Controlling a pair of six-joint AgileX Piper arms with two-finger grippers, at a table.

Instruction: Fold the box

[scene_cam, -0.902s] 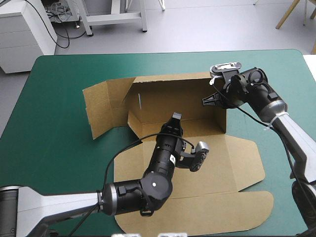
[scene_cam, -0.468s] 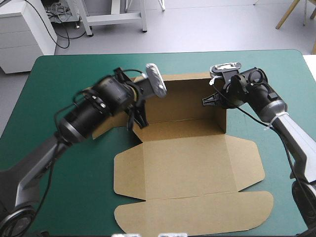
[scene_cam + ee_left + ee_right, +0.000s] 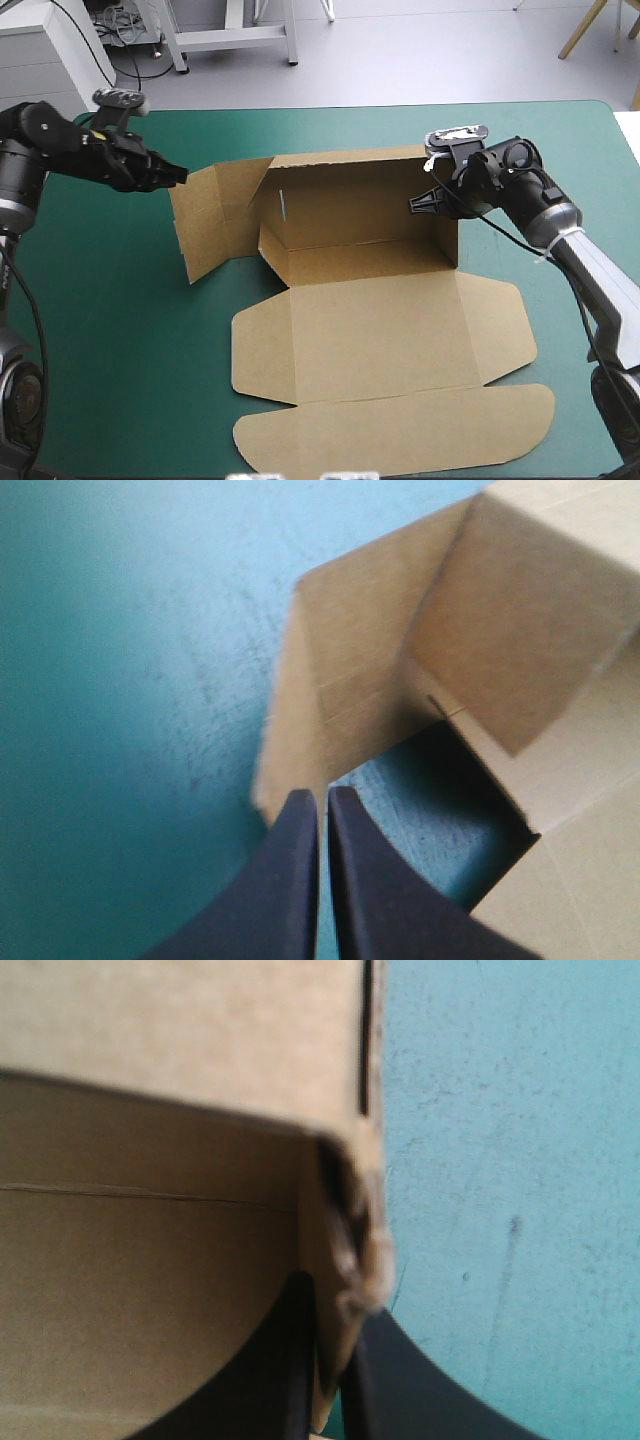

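Teal-green cover [image 3: 100, 300] | box [image 3: 380, 330] part-raised | left fingers [image 3: 285, 880] clenched, empty, by flap [image 3: 205, 220] | right fingers [image 3: 270, 1380] pinching wall [image 3: 447, 235]

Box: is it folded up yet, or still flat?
Partly folded. On the brown cardboard box, the far and right walls stand up, the right gripper pinching the right one; the big front panels lie flat.
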